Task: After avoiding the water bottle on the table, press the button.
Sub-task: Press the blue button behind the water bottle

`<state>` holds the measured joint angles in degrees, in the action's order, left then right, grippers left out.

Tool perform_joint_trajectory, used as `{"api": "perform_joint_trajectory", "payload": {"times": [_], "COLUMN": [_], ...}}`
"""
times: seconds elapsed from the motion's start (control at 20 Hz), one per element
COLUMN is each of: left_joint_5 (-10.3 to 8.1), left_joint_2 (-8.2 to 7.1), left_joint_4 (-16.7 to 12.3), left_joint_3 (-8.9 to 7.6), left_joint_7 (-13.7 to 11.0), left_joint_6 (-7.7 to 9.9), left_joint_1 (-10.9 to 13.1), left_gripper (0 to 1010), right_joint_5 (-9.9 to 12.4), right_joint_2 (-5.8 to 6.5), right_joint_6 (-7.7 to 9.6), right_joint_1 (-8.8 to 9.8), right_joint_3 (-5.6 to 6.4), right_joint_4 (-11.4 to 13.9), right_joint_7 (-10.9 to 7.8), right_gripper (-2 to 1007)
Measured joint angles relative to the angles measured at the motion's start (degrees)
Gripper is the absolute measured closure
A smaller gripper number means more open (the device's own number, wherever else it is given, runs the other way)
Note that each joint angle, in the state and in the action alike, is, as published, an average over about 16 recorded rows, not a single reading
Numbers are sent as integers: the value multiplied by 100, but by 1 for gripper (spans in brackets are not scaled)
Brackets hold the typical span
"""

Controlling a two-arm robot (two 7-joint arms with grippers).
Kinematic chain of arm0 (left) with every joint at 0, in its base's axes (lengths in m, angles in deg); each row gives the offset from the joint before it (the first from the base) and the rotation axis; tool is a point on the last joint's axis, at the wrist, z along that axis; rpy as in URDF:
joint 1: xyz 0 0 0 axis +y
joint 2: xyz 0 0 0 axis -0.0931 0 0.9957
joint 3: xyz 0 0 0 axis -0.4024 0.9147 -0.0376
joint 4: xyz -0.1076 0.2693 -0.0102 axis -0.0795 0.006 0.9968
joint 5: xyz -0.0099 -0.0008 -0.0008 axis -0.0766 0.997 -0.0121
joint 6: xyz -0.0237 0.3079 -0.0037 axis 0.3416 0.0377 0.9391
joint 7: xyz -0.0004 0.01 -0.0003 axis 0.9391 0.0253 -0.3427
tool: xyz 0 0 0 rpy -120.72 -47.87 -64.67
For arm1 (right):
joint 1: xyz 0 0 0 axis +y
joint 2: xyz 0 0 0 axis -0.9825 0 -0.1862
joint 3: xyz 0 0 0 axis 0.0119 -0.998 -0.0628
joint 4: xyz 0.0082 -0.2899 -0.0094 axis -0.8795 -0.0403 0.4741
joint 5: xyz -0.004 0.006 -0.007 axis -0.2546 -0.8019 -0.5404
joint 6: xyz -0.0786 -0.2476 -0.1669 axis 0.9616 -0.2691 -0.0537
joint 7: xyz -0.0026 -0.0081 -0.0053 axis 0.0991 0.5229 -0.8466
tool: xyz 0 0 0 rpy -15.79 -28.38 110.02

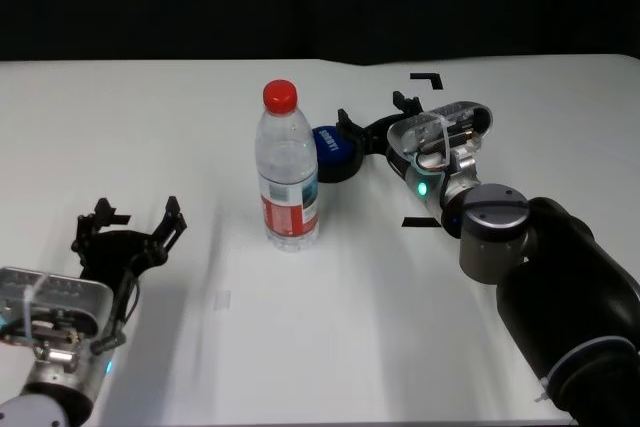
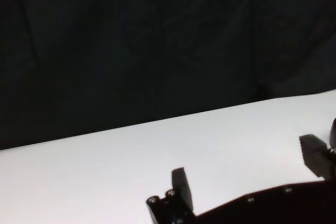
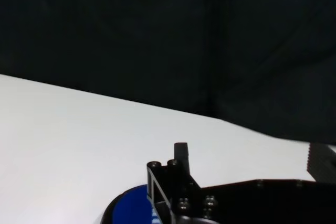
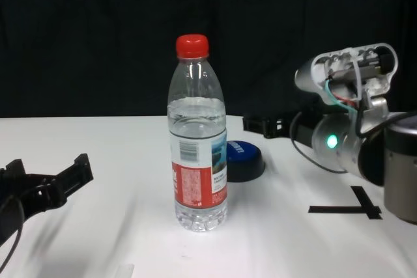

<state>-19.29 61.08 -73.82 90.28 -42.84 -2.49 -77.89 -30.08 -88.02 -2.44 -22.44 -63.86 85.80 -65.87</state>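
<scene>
I am reaching my right gripper [image 1: 372, 119], jaws spread, past the upright water bottle [image 1: 287, 167] to the button [image 1: 333, 152] behind it on the counter [image 1: 150, 127]; pressing remains, left gripper [image 1: 130, 229] resting spread

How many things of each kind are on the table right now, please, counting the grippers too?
Bottles: 1, the water bottle, upright.
Buttons: 1, the blue button, behind the bottle.
Grippers: 2, the left gripper, open, and the right gripper, open beside the button.
Total: 4

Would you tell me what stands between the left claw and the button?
The water bottle stands between the left claw and the button, clearest in the head view.
</scene>
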Motion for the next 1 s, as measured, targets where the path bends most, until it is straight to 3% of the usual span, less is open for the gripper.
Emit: {"api": "perform_joint_trajectory", "payload": {"times": [1.0], "left_joint_5": [0], "left_joint_2": [0], "left_joint_4": [0], "left_joint_3": [0], "left_joint_7": [0], "left_joint_6": [0], "left_joint_1": [0], "left_gripper": [7], "right_joint_5": [-38], "right_joint_2": [-120], "right_joint_6": [-102], "right_joint_1": [-260], "right_joint_3": [-83], "right_joint_4": [-484], "right_joint_7": [7], "right_gripper": [2]}}
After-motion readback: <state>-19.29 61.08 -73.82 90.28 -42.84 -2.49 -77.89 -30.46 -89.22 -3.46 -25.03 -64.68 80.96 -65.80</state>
